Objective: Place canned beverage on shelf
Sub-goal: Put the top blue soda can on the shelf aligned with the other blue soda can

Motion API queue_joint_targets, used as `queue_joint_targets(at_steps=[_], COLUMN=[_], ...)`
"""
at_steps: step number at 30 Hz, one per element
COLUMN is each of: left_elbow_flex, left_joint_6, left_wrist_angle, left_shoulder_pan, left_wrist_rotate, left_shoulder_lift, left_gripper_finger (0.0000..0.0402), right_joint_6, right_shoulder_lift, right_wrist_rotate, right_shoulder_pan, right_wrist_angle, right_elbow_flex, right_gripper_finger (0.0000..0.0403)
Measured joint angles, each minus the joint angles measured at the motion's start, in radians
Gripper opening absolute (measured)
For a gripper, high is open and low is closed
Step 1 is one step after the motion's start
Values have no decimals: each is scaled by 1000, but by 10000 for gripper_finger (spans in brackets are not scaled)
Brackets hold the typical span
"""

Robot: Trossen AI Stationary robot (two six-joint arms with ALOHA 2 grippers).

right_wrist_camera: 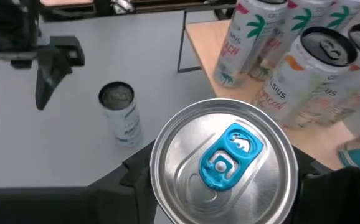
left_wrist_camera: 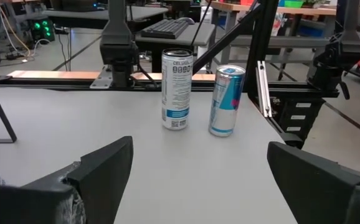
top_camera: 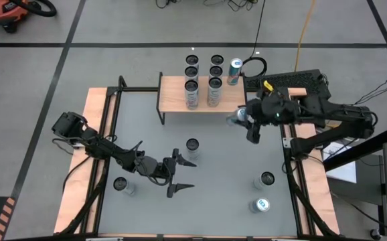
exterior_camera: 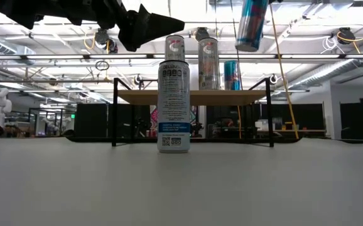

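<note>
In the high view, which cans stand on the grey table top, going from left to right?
Can by the left pincer → can in the middle → blue-tab can → can just beyond it.

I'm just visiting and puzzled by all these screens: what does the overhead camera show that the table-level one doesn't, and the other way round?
Only the high view shows three more cans on the table: one at its left front, two at its right front. It also shows which arm is which.

Only the low view shows the label on the white can and the room behind.

Both show the shelf with its cans, the left end effector open near the white can, and the right end effector's blue-topped can raised beside the shelf.
</note>
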Motion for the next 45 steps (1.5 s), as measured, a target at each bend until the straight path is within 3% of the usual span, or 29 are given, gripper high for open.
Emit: queue_joint_targets(at_steps=[4, 13, 20, 40, 45], left_elbow_flex=[0, -1, -1, -1, -1], left_joint_6=[-1, 24, 26, -1, 5], left_wrist_angle=[0, 0, -11, -82, -84], left_shoulder_pan=[0, 6, 13, 13, 13], left_wrist_rotate=[0, 2, 2, 29, 29], left_shoulder_lift=[0, 0, 1, 1, 1], left_gripper_finger=[371, 370, 370, 370, 370], right_joint_6=[-100, -248, -336, -406, -404], right_shoulder_lift=[8, 74, 172, 321, 346], right_wrist_rotate=[-117, -203, -285, -533, -538], right_shoulder_pan=[-112, -356, -510, -748, -764], right_wrist_angle=[-43, -91, -96, -26, -28], right_elbow_flex=[35, 169, 186, 186, 186], right_gripper_finger=[182, 183, 183, 183, 183])
